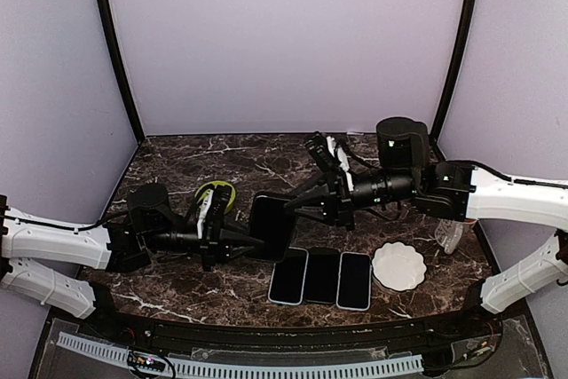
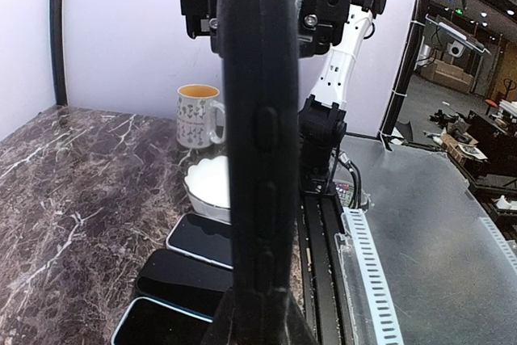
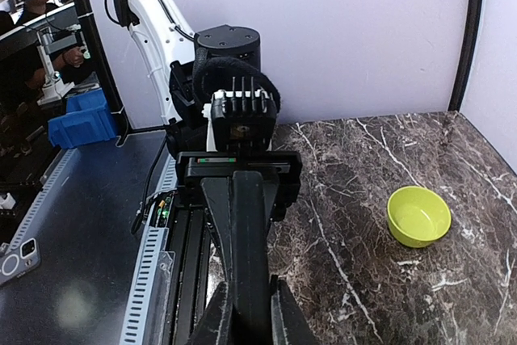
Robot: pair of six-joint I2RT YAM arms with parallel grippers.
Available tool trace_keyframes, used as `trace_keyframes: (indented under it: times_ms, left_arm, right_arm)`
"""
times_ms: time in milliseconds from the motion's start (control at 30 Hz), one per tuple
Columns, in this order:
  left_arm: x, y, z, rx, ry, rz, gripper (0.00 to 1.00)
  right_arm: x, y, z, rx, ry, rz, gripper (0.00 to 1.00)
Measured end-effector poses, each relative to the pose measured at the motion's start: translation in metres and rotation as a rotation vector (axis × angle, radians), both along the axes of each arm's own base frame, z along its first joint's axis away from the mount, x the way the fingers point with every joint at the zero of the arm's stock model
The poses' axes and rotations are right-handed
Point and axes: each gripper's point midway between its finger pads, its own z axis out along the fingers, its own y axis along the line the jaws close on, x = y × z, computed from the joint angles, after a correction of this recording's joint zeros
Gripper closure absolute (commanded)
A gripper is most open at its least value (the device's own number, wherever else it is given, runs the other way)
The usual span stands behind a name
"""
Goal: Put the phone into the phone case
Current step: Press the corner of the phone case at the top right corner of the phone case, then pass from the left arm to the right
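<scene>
Phones (image 1: 321,275): three, lying flat and face up, side by side in a row close to the near edge of the counter (image 1: 177,157), right of centre. The outer two have pale blue edges and the middle one is dark.

Dish (image 1: 398,266): white, scalloped rim, just right of the phone row, not touching it.

Mug (image 2: 196,115): white with a leaf pattern, upright, beyond the dish at the right side.

Phone case (image 1: 271,224): black, raised above the counter at centre, just beyond the phone row, held between the two arms. The left wrist view shows it edge-on with its side button covers (image 2: 258,159). Whether a phone sits inside cannot be told.

Left gripper (image 1: 257,239): reaches in from the left, jaws closed on the case's left end.

Right gripper (image 1: 288,206): reaches in from the right, jaws closed on the opposite end.

Bowl (image 1: 216,193): yellow-green, upright on the counter, left of centre, beyond the left gripper.
</scene>
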Motion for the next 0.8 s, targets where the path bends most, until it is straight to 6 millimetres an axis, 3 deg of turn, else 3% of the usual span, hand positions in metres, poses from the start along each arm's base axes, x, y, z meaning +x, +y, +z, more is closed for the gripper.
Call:
trace_keyframes:
  times_ms: [33, 167, 300, 433, 500, 567, 667, 733, 767, 800]
  left_arm:
    - [0.000, 0.000, 0.000, -0.002, 0.007, 0.000, 1.00]
    - [0.001, 0.001, 0.008, -0.043, 0.018, 0.014, 1.00]
    - [0.004, 0.003, 0.016, -0.087, 0.036, 0.036, 1.00]
    - [0.004, 0.003, 0.024, -0.122, 0.046, 0.038, 1.00]
    - [0.004, 0.002, 0.026, -0.134, 0.051, 0.038, 1.00]
    - [0.005, 0.001, 0.026, -0.139, 0.059, 0.038, 1.00]
    - [0.008, 0.002, 0.021, -0.136, 0.101, 0.050, 0.98]
    - [0.011, 0.003, 0.020, -0.136, 0.123, 0.066, 0.64]
    - [0.013, 0.003, 0.020, -0.135, 0.130, 0.077, 0.43]
    - [0.018, 0.004, 0.019, -0.134, 0.132, 0.108, 0.35]
  right_arm:
    - [0.001, 0.000, 0.000, -0.001, 0.003, -0.005, 0.54]
    - [0.005, 0.001, -0.004, -0.004, 0.011, -0.032, 0.52]
    - [0.006, 0.001, -0.016, 0.005, 0.059, -0.047, 0.64]
    - [0.006, 0.007, -0.024, 0.027, 0.124, -0.041, 0.66]
    - [0.007, 0.010, -0.023, 0.051, 0.150, -0.038, 0.78]
    - [0.008, 0.016, -0.022, 0.073, 0.178, -0.035, 0.97]
    - [0.009, 0.021, -0.026, 0.078, 0.196, -0.021, 1.00]
    - [0.013, 0.022, -0.028, 0.077, 0.212, -0.027, 1.00]
    - [0.014, 0.022, -0.029, 0.074, 0.225, -0.031, 1.00]
    - [0.017, 0.023, -0.030, 0.064, 0.247, -0.051, 1.00]
